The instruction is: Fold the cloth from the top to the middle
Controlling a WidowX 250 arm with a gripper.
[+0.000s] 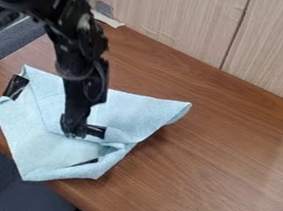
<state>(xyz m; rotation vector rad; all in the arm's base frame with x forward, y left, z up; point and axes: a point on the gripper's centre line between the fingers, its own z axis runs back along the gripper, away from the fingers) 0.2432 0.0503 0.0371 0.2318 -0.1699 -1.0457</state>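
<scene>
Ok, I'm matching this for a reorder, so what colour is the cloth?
The cloth is a plain light blue, showing best in the camera view.

Slanted downward view over tabletop point(215, 170)

pretty bright, soft light here tbh. pale sheen on the right side of the wooden table point(250, 160), dim shadow hugging the lower right edge of the cloth point(130, 111), little glints on the black arm point(62, 6).

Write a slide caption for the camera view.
The black gripper is down at the middle of a rumpled, partly folded light-blue cloth on a brown wood-grain table.
</scene>
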